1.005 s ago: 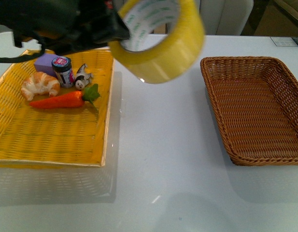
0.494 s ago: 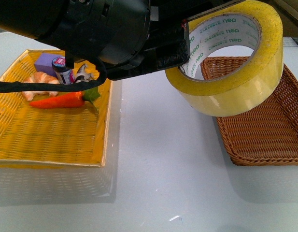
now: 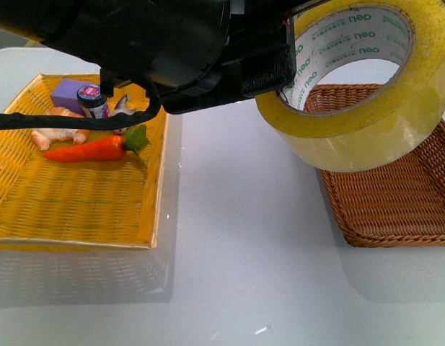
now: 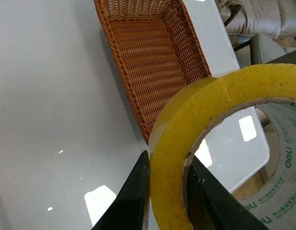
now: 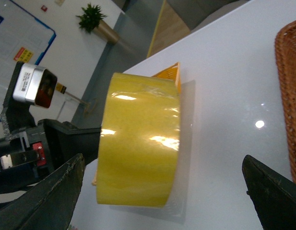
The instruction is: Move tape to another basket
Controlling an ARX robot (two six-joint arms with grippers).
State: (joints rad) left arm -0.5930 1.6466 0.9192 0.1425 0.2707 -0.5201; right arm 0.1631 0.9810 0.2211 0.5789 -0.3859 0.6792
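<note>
In the front view, my left gripper (image 3: 283,61) clamps the tape (image 3: 359,108), raised and overlapping the basket's (image 3: 395,209) left rim. In the left wrist view, one finger (image 4: 136,191) sits outside the roll and one inside. In the right wrist view, my right gripper (image 5: 163,160) gapes wide, empty.

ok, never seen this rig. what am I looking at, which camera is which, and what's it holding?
Two-armed robot at a white table. The front view is from a camera on its body; the other two are on the wrists. The black bulk in the front view is the left arm; the left end effector grips the wall of a yellowish tape roll, held in the air near a brown wicker basket. The right end effector, seen in its wrist view, is open and empty. A yellow tray holds a carrot, croissant, small jar and purple block.
</note>
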